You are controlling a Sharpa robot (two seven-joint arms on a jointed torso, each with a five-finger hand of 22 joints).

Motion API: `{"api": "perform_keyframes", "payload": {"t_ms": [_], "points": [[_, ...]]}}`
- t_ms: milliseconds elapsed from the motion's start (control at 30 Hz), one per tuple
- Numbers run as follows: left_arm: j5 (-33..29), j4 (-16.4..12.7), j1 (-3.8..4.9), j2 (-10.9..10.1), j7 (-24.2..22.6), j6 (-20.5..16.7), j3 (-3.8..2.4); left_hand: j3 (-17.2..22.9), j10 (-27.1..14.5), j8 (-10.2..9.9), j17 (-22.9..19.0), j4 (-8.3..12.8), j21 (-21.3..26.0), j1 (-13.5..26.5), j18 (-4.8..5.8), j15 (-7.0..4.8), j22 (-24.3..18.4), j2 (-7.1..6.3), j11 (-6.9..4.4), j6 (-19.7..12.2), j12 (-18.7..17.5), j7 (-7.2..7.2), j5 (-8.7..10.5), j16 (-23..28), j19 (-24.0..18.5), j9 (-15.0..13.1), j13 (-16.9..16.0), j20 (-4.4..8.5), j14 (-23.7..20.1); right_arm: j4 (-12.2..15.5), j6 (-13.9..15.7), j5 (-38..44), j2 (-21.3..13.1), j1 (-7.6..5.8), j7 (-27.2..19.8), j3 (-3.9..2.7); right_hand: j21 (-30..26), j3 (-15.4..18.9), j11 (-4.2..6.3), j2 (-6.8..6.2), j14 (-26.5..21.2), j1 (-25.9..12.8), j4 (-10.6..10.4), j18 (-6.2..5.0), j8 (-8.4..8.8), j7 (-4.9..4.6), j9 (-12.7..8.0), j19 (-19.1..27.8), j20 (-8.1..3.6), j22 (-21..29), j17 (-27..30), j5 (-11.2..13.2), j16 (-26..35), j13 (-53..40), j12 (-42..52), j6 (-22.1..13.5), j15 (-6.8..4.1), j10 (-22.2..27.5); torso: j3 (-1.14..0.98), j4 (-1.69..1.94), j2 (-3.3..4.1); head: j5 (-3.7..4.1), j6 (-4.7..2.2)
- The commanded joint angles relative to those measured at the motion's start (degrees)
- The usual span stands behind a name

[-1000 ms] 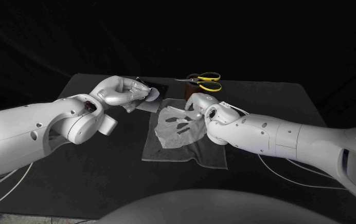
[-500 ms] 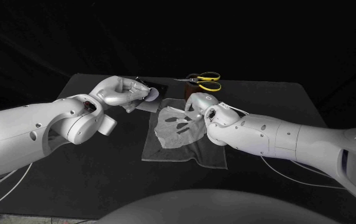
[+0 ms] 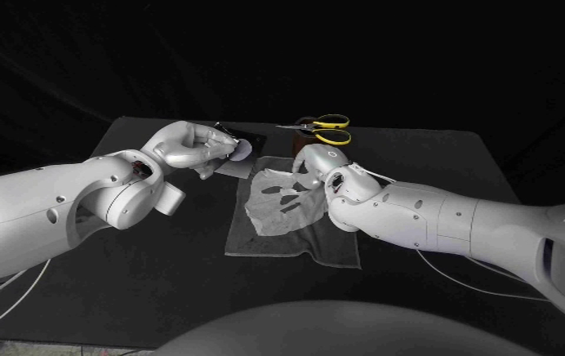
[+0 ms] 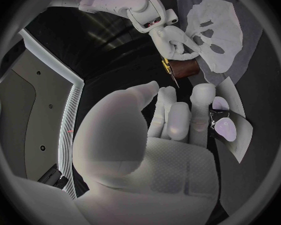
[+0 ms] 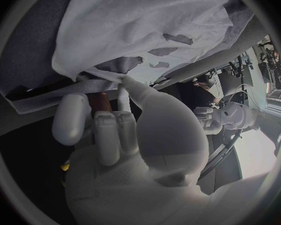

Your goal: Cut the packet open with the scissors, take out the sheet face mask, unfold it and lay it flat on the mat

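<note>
Sheet face mask [image 3: 280, 201] lay spread on the mat [image 3: 288, 246], right hand [image 3: 316, 164] pinching its far edge, left hand [image 3: 189, 145] clutching the packet [image 3: 242, 148] just beside; mask looked thin, limp, tearable, likely best held at its rim.

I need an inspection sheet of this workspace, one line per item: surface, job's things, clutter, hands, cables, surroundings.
Surface: black table, with a grey mat at its middle.
Job's things: sheet face mask spread open on the mat; scissors at the far side, on a brown cup; packet in the left hand.
Clutter: nothing seen.
Hands: left hand holds the packet; right hand pinches the mask's edge.
Cables: white cable under the right arm.
Surroundings: black backdrop.
</note>
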State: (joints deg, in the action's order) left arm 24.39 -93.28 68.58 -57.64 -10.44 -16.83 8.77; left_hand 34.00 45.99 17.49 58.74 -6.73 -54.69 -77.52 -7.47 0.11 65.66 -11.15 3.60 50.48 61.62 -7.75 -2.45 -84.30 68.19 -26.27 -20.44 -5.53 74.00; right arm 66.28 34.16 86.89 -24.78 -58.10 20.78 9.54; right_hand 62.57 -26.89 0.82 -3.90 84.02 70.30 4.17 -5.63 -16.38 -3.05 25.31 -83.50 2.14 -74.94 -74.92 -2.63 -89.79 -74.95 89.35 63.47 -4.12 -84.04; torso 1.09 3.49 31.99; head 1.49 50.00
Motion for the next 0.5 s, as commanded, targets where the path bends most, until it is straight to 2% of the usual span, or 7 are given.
{"api": "perform_keyframes", "payload": {"t_ms": [33, 200, 500], "points": [[-0.19, -0.11, 0.09, -0.06, -0.10, 0.22, -0.04, 0.21, 0.48, -0.45, 0.07, -0.05, -0.23, -0.14, -0.72, -0.13, -0.02, 0.45, -0.10, 0.14, -0.30, -0.10, -0.33, 0.31, 0.54, -0.07, 0.09, -0.02, 0.31, 0.04, 4.08, 0.79, 0.06, -0.05, -1.19, -0.13, 0.20, -0.63, 0.34, 0.80, 5.98, 0.63, 0.17, 1.01, -0.49, -0.03, 0.38, -0.08, -0.40, -8.89, -15.08, -0.14, -0.21, -14.67, 0.29, -0.46, -0.42, -5.77, 0.02, 0.05, 0.07, -0.02, 0.00], [-0.19, -0.15, 0.14, -0.15, 0.02, 0.11, -0.04, 0.25, 0.52, -0.51, 0.06, -0.06, -0.23, -0.19, -0.71, -0.12, -0.04, 0.55, -0.10, 0.12, -0.34, -0.12, -0.33, 0.33, 0.56, -0.08, 0.13, -0.01, 0.33, -0.23, 5.23, 0.87, 0.09, -0.08, -1.19, -0.25, 0.13, -0.94, 0.34, 0.86, 5.98, 0.82, 0.27, 1.00, -0.76, -0.04, 0.73, -0.06, -0.44, -8.87, -15.08, -0.14, -0.21, -14.58, 0.21, -0.67, -0.44, -5.73, 0.05, 0.02, 0.06, -0.01, 0.00], [-0.19, -0.22, 0.27, -0.22, 0.29, 0.08, -0.04, 0.30, 0.58, -0.58, 0.13, -0.09, -0.28, -0.23, -0.70, -0.12, -0.03, 0.68, -0.07, 0.12, -0.40, -0.14, -0.33, 0.34, 0.64, -0.09, 0.18, -0.01, 0.40, -1.06, 5.35, 1.32, 0.46, -0.18, -0.73, -0.37, 0.16, -1.03, 0.34, 0.87, 5.98, 0.86, 0.29, 1.01, -0.87, -0.04, 0.86, -0.07, -0.45, -8.88, -15.08, -0.14, -0.21, -14.60, 0.22, -0.71, -0.44, -5.73, 0.03, 0.05, 0.09, -0.03, 0.00]]}}
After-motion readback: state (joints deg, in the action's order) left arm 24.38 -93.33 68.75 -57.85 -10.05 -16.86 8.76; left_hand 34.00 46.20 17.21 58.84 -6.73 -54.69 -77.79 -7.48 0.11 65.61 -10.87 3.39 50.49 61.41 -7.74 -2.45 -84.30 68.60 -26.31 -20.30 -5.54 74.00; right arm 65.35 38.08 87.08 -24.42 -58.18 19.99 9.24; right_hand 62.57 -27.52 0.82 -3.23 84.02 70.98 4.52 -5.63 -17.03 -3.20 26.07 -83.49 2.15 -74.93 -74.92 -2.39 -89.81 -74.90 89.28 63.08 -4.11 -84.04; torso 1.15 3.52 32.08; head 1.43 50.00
